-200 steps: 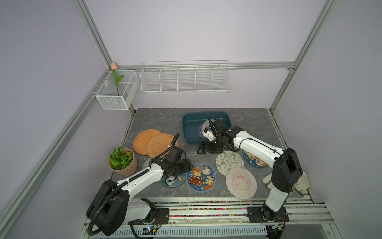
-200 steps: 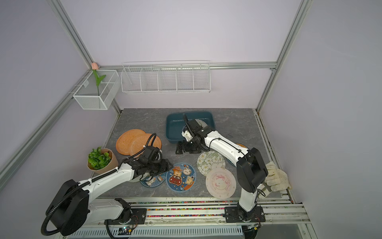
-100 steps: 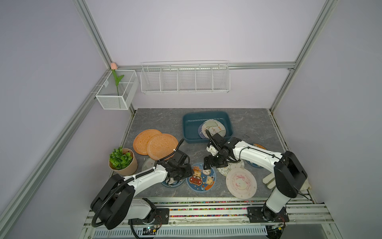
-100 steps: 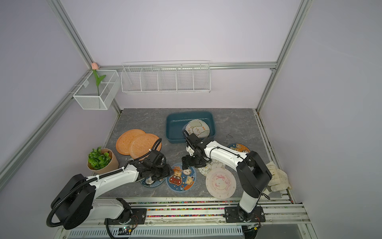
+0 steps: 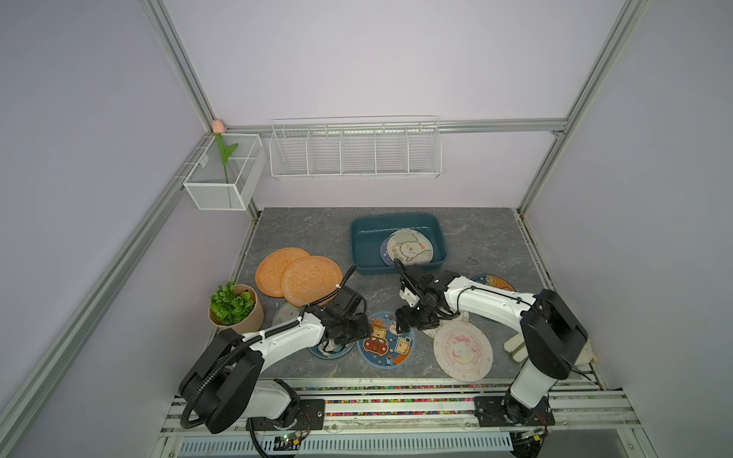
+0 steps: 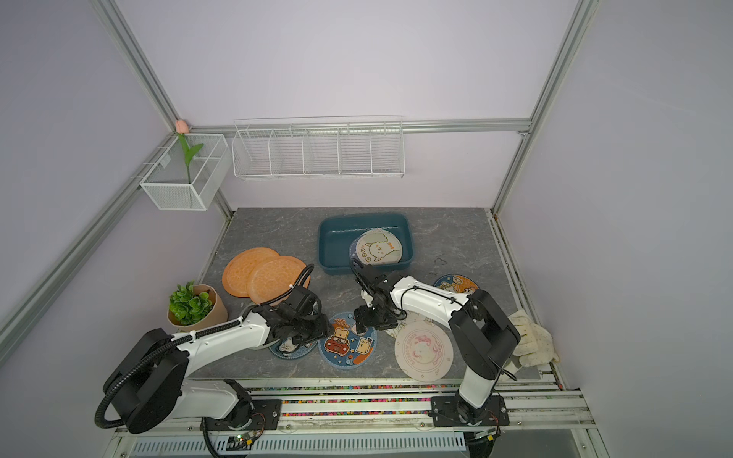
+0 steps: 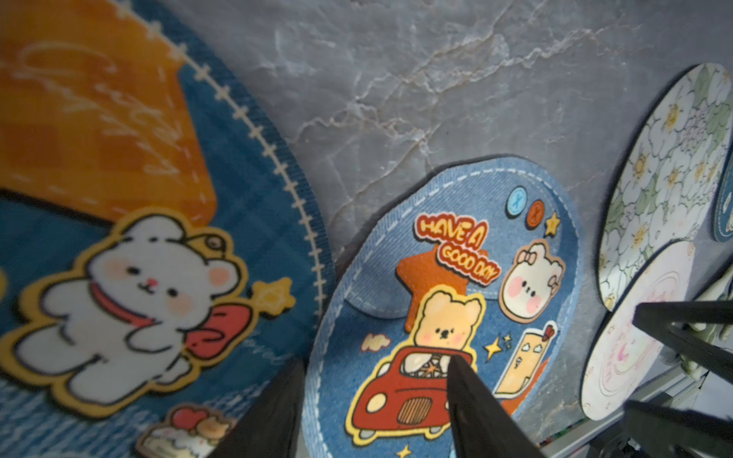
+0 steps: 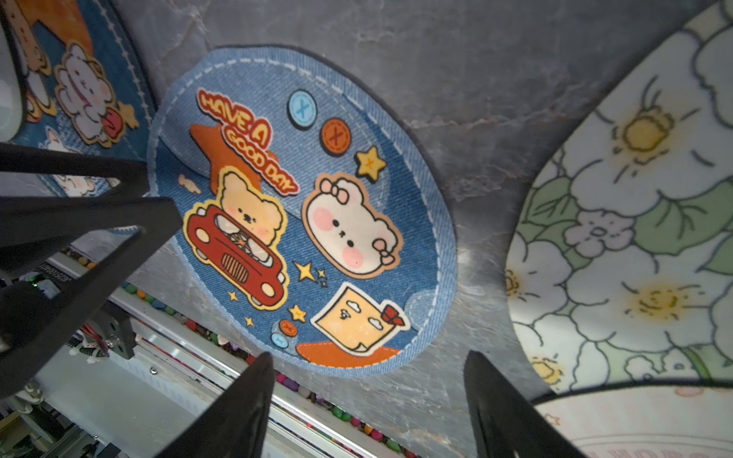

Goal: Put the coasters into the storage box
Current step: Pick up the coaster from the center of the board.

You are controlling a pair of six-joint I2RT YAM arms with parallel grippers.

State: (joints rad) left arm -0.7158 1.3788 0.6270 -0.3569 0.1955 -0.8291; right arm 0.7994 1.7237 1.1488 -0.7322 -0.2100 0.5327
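The teal storage box (image 5: 359, 238) stands at the back and holds a cream alpaca coaster (image 5: 409, 248) on top of another. A denim-blue bear-and-car coaster (image 5: 384, 344) (image 7: 456, 301) (image 8: 309, 206) lies flat near the front. My left gripper (image 5: 349, 335) (image 7: 377, 396) is open, low over that coaster's near edge, one finger beside a dark blue bunny coaster (image 7: 131, 277). My right gripper (image 5: 402, 323) (image 8: 369, 396) is open over the bare table at the denim coaster's other edge. Two orange coasters (image 5: 295, 275) overlap at the left. A floral coaster (image 8: 634, 238) and a pink-print cream coaster (image 5: 462, 351) lie to the right.
A potted plant (image 5: 234, 309) stands at the front left, with a pale disc (image 5: 286, 315) next to it. Another blue coaster (image 5: 492, 282) lies behind my right arm. White gloves (image 6: 531, 341) sit at the front right edge. Wire baskets (image 5: 355, 148) hang on the back wall.
My right gripper has come forward from the storage box down to the denim coaster, its jaws narrowing. My left gripper has shifted a little toward the same coaster and narrowed.
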